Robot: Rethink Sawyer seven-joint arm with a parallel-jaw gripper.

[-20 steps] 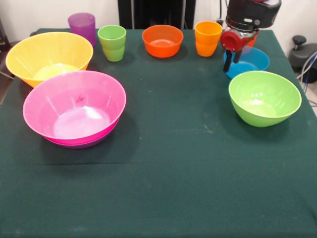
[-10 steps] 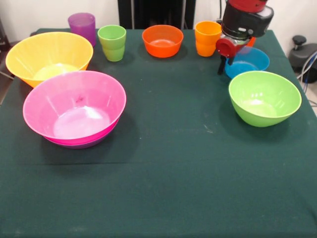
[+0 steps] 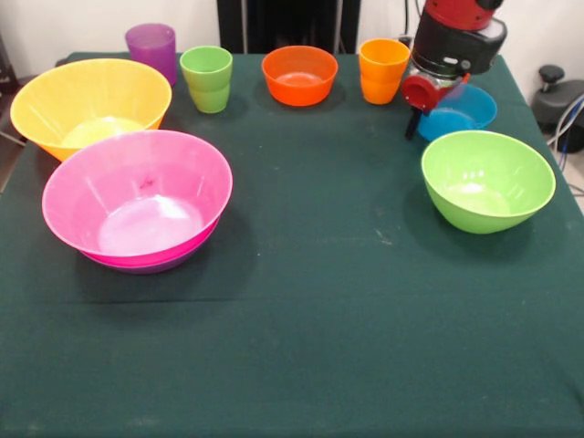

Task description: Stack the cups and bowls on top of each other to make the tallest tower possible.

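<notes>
My gripper (image 3: 420, 120) hangs at the back right, over the left rim of the blue bowl (image 3: 465, 114). One dark finger (image 3: 412, 124) shows outside that rim, and the jaws look shut on it. The light green bowl (image 3: 488, 178) sits just in front. The pink bowl (image 3: 137, 196) is nested in the purple bowl (image 3: 137, 265) at the left, with the yellow bowl (image 3: 87, 100) behind them. Along the back stand the purple cup (image 3: 152, 47), the light green cup (image 3: 206, 78), the orange bowl (image 3: 299, 75) and an orange cup (image 3: 383, 68).
The dark green tablecloth (image 3: 319, 301) covers the table. The black pedestal (image 3: 283, 23) stands at the far edge. A black object with cables (image 3: 557, 96) sits off the table's right side.
The gripper came down a little and shifted slightly left then back over the blue bowl's left rim. The bowl's left edge has drawn in and lifted slightly. Everything else is unmoved.
</notes>
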